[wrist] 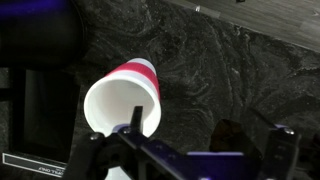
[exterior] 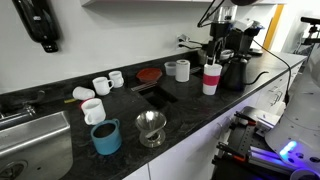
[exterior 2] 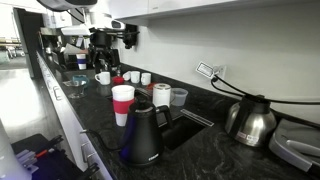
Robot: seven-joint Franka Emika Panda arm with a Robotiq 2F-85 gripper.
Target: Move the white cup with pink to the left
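Dark speckled stone counter (exterior: 190, 110) runs through a kitchen, with a sink (exterior: 30, 140) at one end. Seen from the wrist view, the gripper (wrist: 190, 152) hangs above the counter with its jaws spread wide and nothing between them. The white cup with pink (wrist: 125, 98) stands upright just ahead of it, off toward the finger on the picture's left rather than centred in the gap. Its long axis is vertical, so the camera looks down into its open mouth. In both exterior views the cup (exterior: 210, 78) (exterior 2: 122, 103) stands on the counter. A black gooseneck kettle (exterior 2: 145, 135) sits just beside it, which the wrist view partly shows. Small white mugs (exterior: 103, 84) sit close together.
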